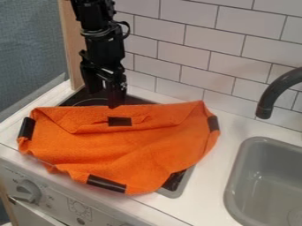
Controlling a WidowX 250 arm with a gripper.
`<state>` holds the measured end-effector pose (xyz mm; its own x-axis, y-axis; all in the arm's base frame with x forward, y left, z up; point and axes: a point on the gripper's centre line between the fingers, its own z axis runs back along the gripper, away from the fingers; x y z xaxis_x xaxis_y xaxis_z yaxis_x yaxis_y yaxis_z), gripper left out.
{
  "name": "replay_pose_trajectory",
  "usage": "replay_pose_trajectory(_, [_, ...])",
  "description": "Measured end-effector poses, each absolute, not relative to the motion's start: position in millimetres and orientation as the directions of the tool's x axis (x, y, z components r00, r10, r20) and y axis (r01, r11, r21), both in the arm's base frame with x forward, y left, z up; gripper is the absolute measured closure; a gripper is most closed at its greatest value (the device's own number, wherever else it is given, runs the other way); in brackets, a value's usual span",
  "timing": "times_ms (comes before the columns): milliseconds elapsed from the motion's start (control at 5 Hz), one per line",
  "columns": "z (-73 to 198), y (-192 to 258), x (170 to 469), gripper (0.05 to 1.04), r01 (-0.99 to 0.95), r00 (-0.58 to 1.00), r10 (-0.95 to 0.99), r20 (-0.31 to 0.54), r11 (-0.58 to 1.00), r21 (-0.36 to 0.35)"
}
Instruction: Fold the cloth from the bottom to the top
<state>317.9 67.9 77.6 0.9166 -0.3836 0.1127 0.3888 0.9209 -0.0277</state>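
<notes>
We've got the orange cloth (135, 145) spread over the toy stove's dark hob (91, 99), which pokes out behind the cloth at upper left and again by its lower right edge. Along the front left, the cloth comes right up to the front edge of the white countertop (203, 176), just above the control panel (59, 201), so it's tight there. Over on the right we see a strip of countertop between the cloth and the gray sink (234, 187), with the black faucet (265, 103) well apart from the cloth's upper right corner. That corner sits near the white tile wall (177, 55).

The cloth's long axis runs side to side across the view. Its top edge is fairly straight, while the bottom bulges toward us, lowest a bit right of the bottom black patch (106, 184). There's a shallow flap along the top with the upper black patch (119, 121) near its middle, plus a left black patch (26, 128) and a right black patch (213, 123) at the side edges. Lots of wrinkles, and the bottom edge isn't up at the top.

As for the arm, it comes down from the upper left, nearly upright. We see the gripper (103, 99) pointing down at the cloth's top edge, left of center, its jaws spread apart with nothing between them. We can't tell if a tip touches the fabric.
</notes>
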Motion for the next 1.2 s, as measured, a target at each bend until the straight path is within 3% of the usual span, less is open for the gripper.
replay_pose_trajectory(400, [61,67,296,0.085,0.388,0.921,-0.388,0.024,0.920,-0.053])
replay_pose_trajectory(800, [74,52,274,0.085,0.459,0.888,-0.458,0.038,0.887,-0.041])
replay_pose_trajectory(1200, [70,14,246,0.085,0.719,0.692,-0.722,0.013,0.687,-0.100])
